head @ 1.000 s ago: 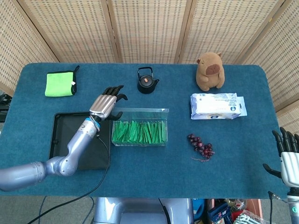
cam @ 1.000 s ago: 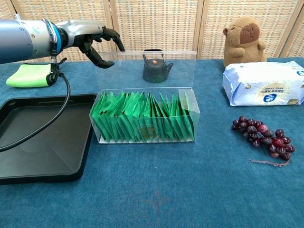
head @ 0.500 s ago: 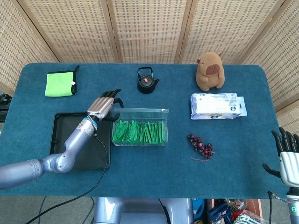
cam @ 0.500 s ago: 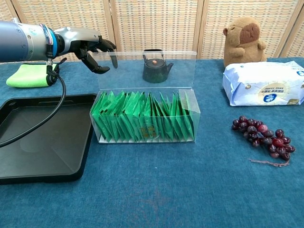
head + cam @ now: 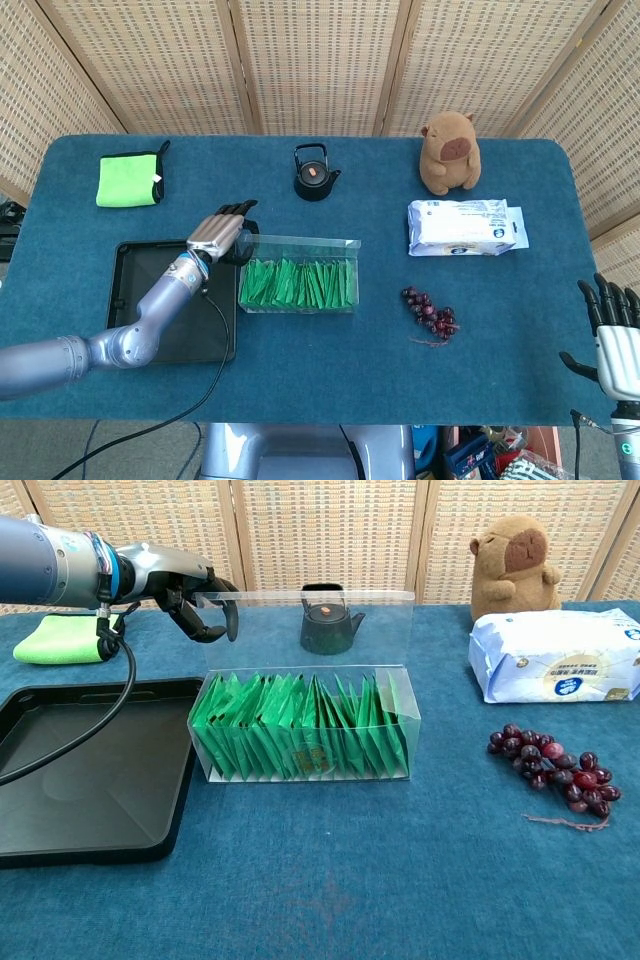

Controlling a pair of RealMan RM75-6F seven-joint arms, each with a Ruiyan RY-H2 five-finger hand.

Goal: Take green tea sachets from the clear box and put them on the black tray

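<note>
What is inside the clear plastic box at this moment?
The clear plastic box holds a packed row of green tea sachets standing on edge, filling it from end to end. The left robot hand is at its back left corner. The box floor under the sachets is covered.

We see the box (image 5: pixel 305 725) open on top, its raised lid (image 5: pixel 310 628) walling the far side, tray (image 5: pixel 80 780) just left.
</note>
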